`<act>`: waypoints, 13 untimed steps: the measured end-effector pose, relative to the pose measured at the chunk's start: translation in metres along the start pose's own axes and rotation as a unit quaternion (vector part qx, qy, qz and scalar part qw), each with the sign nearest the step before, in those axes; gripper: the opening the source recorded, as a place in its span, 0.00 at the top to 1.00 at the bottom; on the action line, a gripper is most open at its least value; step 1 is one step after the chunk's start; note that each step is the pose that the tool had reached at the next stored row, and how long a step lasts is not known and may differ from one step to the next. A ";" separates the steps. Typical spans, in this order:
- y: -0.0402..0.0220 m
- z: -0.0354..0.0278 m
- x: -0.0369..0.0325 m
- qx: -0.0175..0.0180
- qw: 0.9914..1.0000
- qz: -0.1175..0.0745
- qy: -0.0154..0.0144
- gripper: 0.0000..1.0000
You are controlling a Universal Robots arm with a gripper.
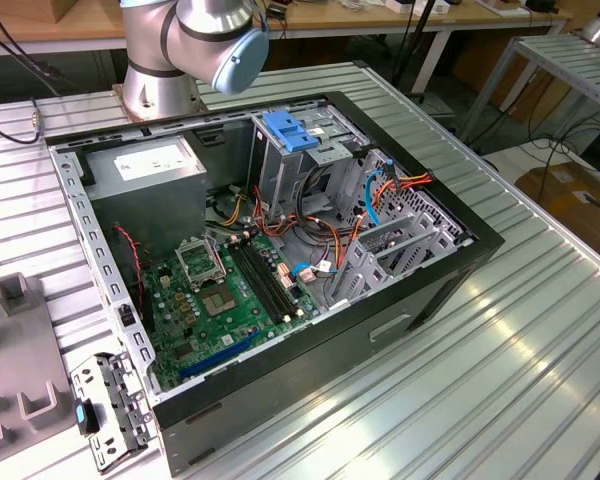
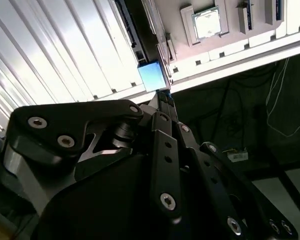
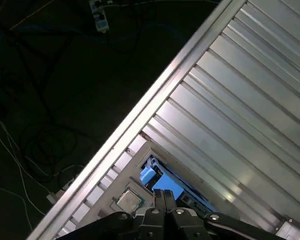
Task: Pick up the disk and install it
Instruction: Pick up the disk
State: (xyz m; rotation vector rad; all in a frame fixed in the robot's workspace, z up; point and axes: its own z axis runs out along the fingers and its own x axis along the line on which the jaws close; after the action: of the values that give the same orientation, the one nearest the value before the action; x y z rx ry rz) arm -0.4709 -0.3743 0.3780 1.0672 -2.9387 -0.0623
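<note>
In both wrist views the disk shows as a dark flat drive with a bright blue carrier end [image 2: 151, 74] [image 3: 157, 181]. It stands in a pale grey tray [image 2: 230, 45] at the edge of the ribbed metal table. My gripper [image 2: 163, 94] [image 3: 163, 192] hangs over that blue end, its black fingers drawn together at the tips. Whether the tips touch the disk cannot be told. The open computer case [image 1: 280, 250] lies on its side in the exterior view, with a tall silver cage and its light-blue latch [image 1: 288, 130] inside.
A square processor chip [image 2: 206, 22] sits in the grey tray near the disk. Past the table's edge [image 3: 140, 120] is dark floor with loose cables. The arm's base [image 1: 160, 70] stands behind the case. A small bracket [image 1: 105, 410] lies at the exterior view's left.
</note>
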 end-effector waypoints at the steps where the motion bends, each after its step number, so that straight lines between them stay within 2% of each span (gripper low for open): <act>1: 0.0000 0.0000 0.0000 0.000 1.000 -0.010 0.000 0.89; 3: 0.0000 0.0001 0.0000 0.000 1.000 -0.028 0.001 0.89; 5: 0.0000 0.0002 0.0000 0.000 0.999 -0.047 0.002 0.89; 6: 0.0000 0.0003 0.0000 0.000 0.998 -0.062 0.003 0.89; 8: 0.0000 0.0004 0.0000 0.000 0.997 -0.080 0.003 0.89; 11: 0.0000 0.0005 0.0000 0.000 0.994 -0.113 0.005 0.89; 12: 0.0000 0.0006 0.0000 0.000 0.992 -0.127 0.005 0.89; 13: 0.0000 0.0007 0.0000 0.000 0.991 -0.137 0.006 0.89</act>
State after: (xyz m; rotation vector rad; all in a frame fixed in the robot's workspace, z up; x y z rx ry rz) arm -0.4709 -0.3743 0.3774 1.4569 -2.7603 -0.0585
